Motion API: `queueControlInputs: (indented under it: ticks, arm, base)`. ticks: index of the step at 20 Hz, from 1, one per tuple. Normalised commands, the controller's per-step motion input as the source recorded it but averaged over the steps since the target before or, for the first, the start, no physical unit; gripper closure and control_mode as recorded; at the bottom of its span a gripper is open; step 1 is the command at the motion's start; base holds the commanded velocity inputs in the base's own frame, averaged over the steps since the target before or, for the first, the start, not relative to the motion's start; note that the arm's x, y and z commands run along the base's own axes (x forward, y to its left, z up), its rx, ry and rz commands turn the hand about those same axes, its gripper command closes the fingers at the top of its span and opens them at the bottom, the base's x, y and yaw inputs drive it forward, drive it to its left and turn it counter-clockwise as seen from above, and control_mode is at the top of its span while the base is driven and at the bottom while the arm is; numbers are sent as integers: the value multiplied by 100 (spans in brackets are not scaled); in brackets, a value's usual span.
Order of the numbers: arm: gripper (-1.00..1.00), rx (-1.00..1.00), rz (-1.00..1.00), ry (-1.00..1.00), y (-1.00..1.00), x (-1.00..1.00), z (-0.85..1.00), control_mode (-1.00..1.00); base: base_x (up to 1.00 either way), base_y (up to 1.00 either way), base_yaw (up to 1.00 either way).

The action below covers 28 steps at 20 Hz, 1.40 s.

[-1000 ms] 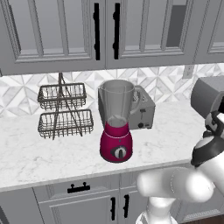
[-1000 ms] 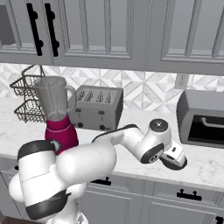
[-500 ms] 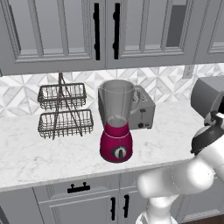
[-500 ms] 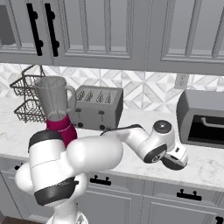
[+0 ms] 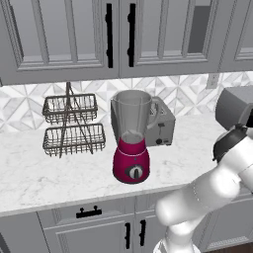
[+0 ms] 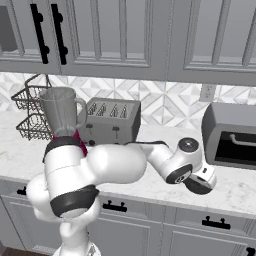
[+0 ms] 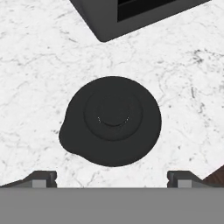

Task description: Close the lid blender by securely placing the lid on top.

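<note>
Below the spread fingers (image 7: 112, 177), the lid (image 7: 111, 120) lies flat on the table (image 7: 39, 87) beside a dark oven (image 6: 231, 134). Descend centred, straddle its raised centre knob, then carry it to the open blender (image 5: 131, 136).

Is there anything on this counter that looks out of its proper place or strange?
Yes. The lid lies flat on the marble counter near a dark appliance, while the blender stands open-topped farther left beside the toaster. The open pincer hovers above the lid. Nothing looks spilled or damaged.
</note>
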Motion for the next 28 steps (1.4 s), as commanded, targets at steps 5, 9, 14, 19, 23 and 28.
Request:
queueControlInputs:
  ticks: [5,9,14,19,23,28]
  arm:
    - [-100,0,0,0,-11,11,-15,-100]
    - [-100,1,0,0,-19,13,-16,-100]
    - [-100,1,1,0,-20,13,-13,-100]
    - [-100,1,1,0,-19,13,-12,-100]
    - [-100,0,0,0,-11,16,-9,-100]
    - [-100,0,0,0,0,16,-10,-100]
  base:
    - [0,0,0]
    - [0,0,0]
    - [0,0,0]
    - [0,0,0]
    - [0,0,0]
    - [0,0,0]
